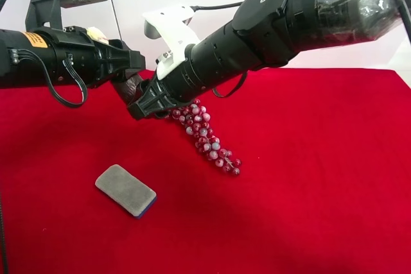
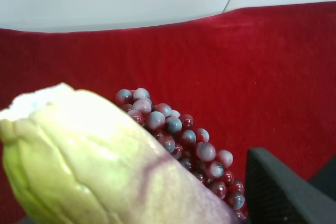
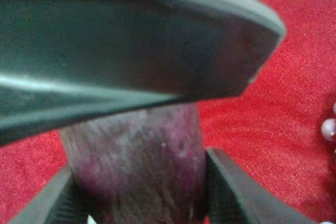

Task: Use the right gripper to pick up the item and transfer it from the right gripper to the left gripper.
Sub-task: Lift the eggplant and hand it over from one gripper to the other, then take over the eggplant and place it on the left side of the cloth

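The item [image 1: 132,88], dark purple with a pale green-tan tip, hangs above the red cloth between the two arms. The right gripper [image 1: 142,104], on the white-bracketed arm at the exterior high view's right, is shut on it. In the right wrist view the purple body [image 3: 136,156] sits clamped between both black fingers [image 3: 236,198]. The left gripper [image 1: 126,74], at the exterior high view's left, meets the item from the other side. One of its fingers [image 3: 131,40] lies across the item. The pale tip [image 2: 89,161] fills the left wrist view beside one black finger [image 2: 286,192].
A red-grey grape bunch [image 1: 205,136] lies on the red cloth [image 1: 308,178] just below the right arm. A flat grey sponge [image 1: 126,190] lies nearer the front left. A white wall stands behind the table.
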You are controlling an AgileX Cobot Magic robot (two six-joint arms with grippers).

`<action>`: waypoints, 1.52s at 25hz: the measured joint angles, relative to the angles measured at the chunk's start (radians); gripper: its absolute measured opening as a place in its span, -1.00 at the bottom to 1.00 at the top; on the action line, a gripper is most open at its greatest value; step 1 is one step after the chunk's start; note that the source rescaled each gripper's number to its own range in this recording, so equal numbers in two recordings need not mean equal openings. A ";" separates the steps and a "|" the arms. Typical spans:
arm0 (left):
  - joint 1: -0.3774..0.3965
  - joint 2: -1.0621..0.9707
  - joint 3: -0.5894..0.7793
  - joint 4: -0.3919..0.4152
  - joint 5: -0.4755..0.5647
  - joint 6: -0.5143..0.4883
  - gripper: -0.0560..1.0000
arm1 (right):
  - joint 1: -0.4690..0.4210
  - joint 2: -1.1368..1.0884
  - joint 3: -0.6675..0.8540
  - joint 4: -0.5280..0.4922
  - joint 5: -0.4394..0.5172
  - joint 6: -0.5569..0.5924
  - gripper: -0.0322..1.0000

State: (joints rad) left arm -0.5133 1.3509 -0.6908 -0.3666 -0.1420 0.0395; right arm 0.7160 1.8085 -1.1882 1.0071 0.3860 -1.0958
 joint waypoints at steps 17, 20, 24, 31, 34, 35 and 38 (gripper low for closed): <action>0.003 0.001 -0.001 0.005 0.001 0.010 -0.87 | 0.000 0.000 0.000 0.016 0.000 0.015 0.99; 0.003 0.001 -0.001 0.006 0.001 0.010 -0.87 | 0.000 0.000 0.000 0.016 0.000 0.016 1.00; 0.003 0.001 -0.001 0.006 0.001 0.010 -0.87 | 0.000 0.000 0.000 0.016 0.000 0.018 1.00; 0.003 0.001 -0.001 0.008 0.008 0.011 -0.87 | 0.000 -0.044 0.000 0.016 0.018 0.034 1.00; 0.003 0.001 -0.001 0.008 0.012 0.011 -0.87 | 0.000 -0.081 0.000 0.010 0.036 0.055 1.00; 0.003 0.001 -0.001 0.008 0.013 0.011 -0.87 | 0.000 -0.092 0.000 0.000 0.050 0.061 1.00; 0.003 0.001 -0.001 0.008 0.015 0.011 -0.87 | 0.000 -0.132 0.000 -0.050 0.085 0.108 1.00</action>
State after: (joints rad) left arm -0.5104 1.3521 -0.6919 -0.3586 -0.1269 0.0503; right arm 0.7160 1.6767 -1.1882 0.9571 0.4707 -0.9878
